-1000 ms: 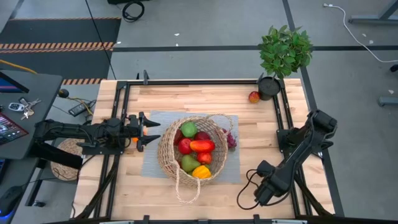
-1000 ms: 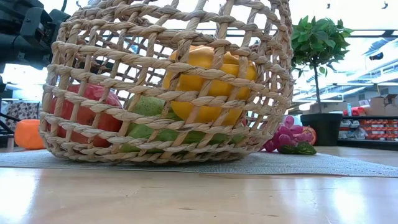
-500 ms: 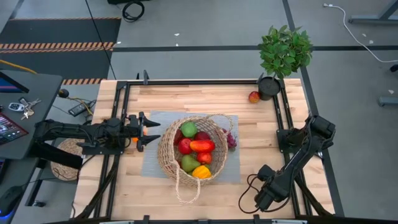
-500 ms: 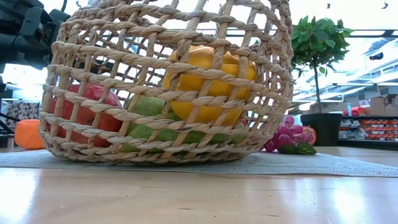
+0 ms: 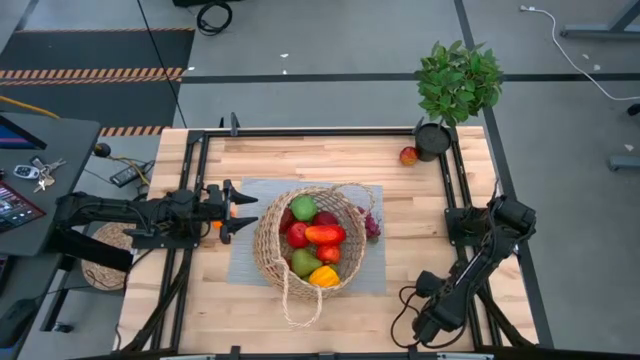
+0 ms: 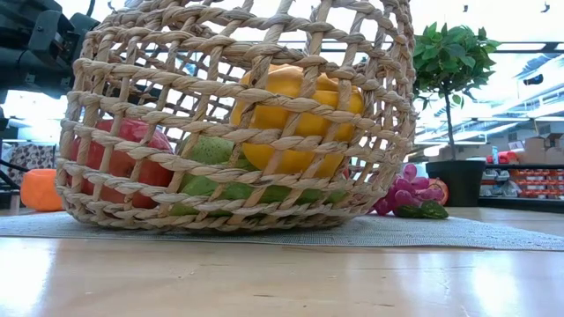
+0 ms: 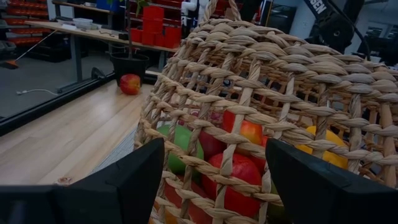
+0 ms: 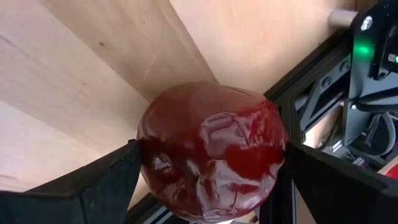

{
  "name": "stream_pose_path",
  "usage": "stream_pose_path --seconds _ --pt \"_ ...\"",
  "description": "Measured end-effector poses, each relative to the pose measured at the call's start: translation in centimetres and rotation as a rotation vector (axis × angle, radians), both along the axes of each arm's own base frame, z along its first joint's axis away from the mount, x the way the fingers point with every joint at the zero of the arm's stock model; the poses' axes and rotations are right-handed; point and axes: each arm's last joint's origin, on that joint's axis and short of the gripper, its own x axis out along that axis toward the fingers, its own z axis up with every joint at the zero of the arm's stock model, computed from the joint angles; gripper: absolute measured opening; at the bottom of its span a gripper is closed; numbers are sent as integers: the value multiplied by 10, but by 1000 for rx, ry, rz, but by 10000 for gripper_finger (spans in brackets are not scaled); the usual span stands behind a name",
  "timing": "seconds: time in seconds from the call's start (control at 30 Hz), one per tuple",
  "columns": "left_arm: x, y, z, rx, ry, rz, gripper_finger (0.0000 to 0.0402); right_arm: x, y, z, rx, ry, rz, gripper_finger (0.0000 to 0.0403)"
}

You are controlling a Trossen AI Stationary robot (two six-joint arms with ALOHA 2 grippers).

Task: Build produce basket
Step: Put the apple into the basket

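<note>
**Dark red piece off at the bench corner**

Our right jaws [image 8: 208, 165] stand open around a dark red fruit [image 8: 211, 149] well away from the basket [image 5: 312, 240], near the bench [image 5: 330, 160] edge. Our left jaws [image 5: 238, 212] sit wide apart just beside the basket, which holds red, green and yellow produce [image 5: 318, 236]. Purple grapes [image 6: 407, 189] lie against its far side.

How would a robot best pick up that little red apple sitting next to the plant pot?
Probably from straight above, fingers closing across the widest part of the red apple. It is round and sits alone on bare wood. The plant pot crowds one side, so the fingers should straddle the apple along the free direction.
</note>
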Motion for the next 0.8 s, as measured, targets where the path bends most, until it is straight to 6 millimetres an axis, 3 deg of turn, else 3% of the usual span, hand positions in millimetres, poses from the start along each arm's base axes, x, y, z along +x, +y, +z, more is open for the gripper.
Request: stream_pose_path --seconds 0.17,0.63,0.8 --pt "0 0 0 0 0 0 286 0 0 -3 20 9 41 393" --pt "0 0 0 0 0 0 286 2 0 -2 12 -20 92 331" --pt "0 0 0 1 0 0 286 8 2 6 -38 -112 162 328"
